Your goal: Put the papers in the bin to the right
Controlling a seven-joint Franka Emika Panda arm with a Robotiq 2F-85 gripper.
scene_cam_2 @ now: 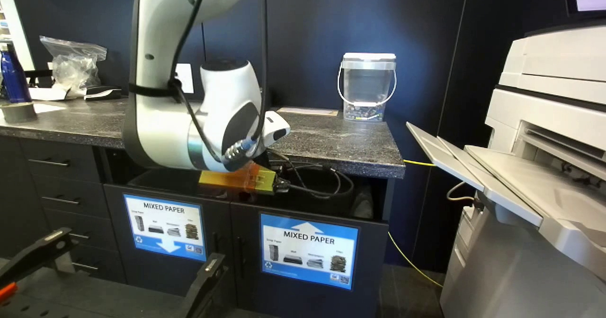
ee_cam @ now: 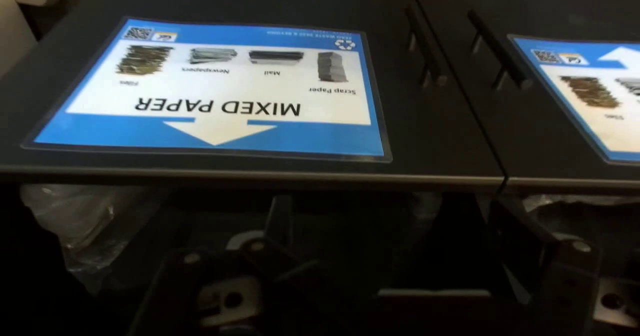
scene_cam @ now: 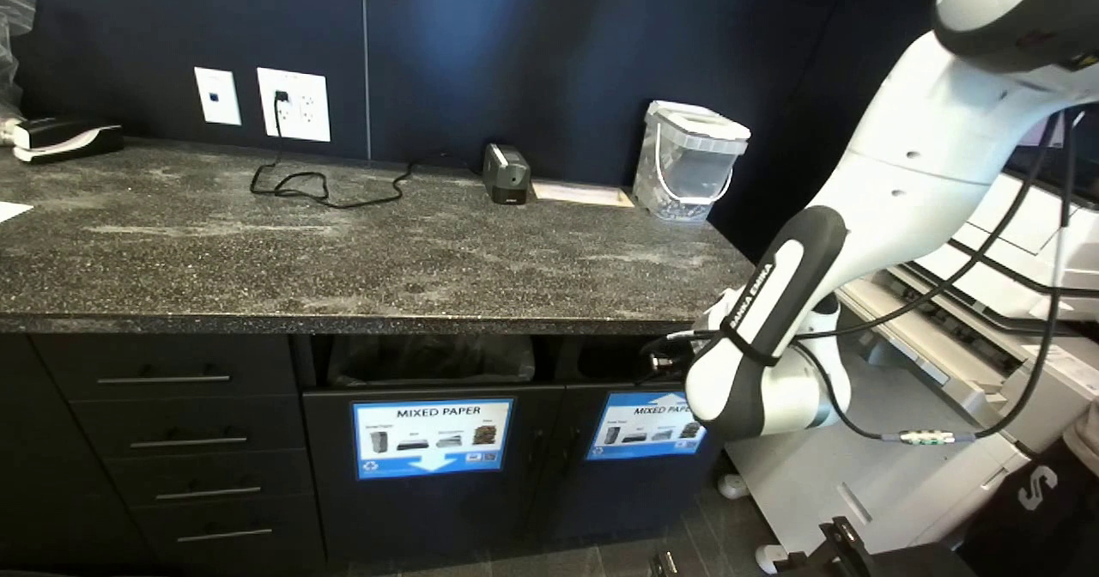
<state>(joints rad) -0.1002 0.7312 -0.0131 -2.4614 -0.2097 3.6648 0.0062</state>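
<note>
The white arm (scene_cam: 910,156) is leaning down from above the level of the countertop (scene_cam: 343,259), its forearm (scene_cam_2: 154,72) hanging before the front edge. The wrist (scene_cam_2: 222,91) is standing beside the forearm's lower end. Below the countertop's edge, the gripper (ee_cam: 410,271) is hanging, largely hidden in the first exterior view; its two fingers (ee_cam: 230,298) are standing wide apart.

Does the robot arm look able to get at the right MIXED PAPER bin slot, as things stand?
Probably yes: the open gripper is by the bin slot, and the cabinet door stops below it.
</note>
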